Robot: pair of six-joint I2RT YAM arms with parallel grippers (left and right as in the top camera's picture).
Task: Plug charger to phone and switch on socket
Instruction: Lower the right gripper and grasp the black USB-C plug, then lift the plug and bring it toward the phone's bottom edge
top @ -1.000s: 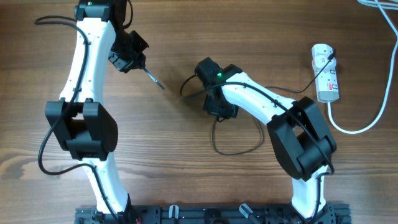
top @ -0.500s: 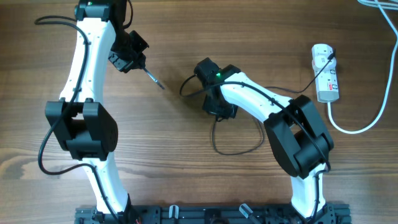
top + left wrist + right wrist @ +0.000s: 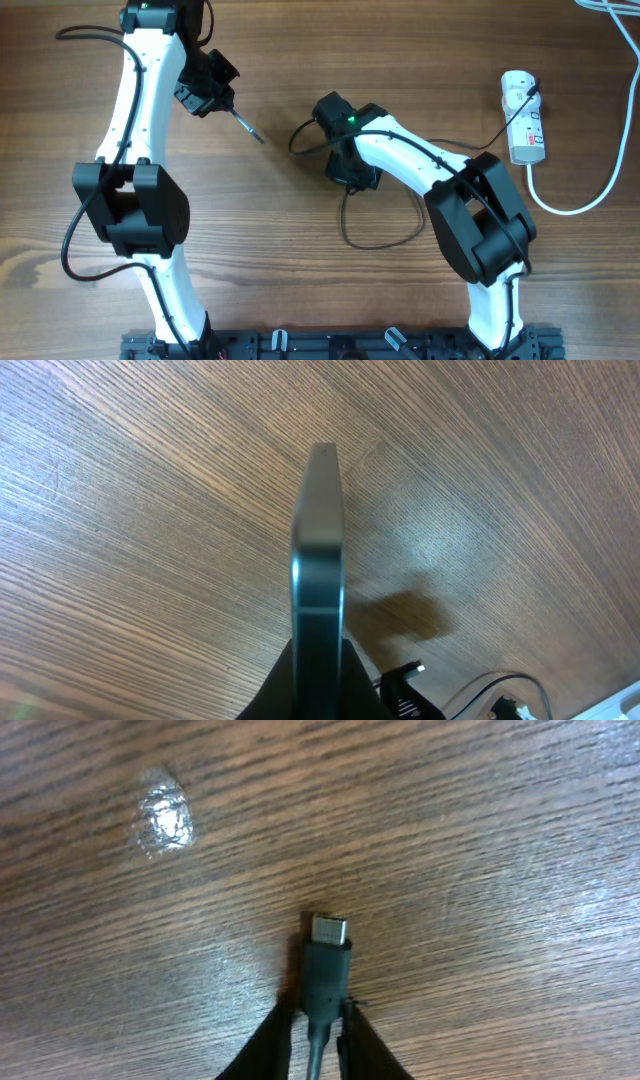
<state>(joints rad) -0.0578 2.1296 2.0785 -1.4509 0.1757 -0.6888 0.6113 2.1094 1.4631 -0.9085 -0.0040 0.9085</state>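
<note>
My left gripper point(image 3: 222, 100) is shut on the phone point(image 3: 248, 127) and holds it edge-on above the table. In the left wrist view the phone point(image 3: 318, 560) is a thin dark upright slab rising from the jaws point(image 3: 318, 675). My right gripper point(image 3: 352, 178) is closing on the charger's connector point(image 3: 328, 952), and the metal tip sticks out past the fingers point(image 3: 320, 1025) just over the wood. The charger cable point(image 3: 380, 243) loops on the table behind it. The white socket point(image 3: 526, 135) lies at the far right, with thin black cable reaching its far end.
The socket's thick white lead point(image 3: 590, 205) curves along the right edge. The right arm's elbow point(image 3: 480, 225) stands between the cable loop and the socket. A small shiny spot point(image 3: 162, 812) is on the wood ahead of the connector.
The right gripper has edged slightly down over the connector. The left arm and the phone have not visibly moved.
</note>
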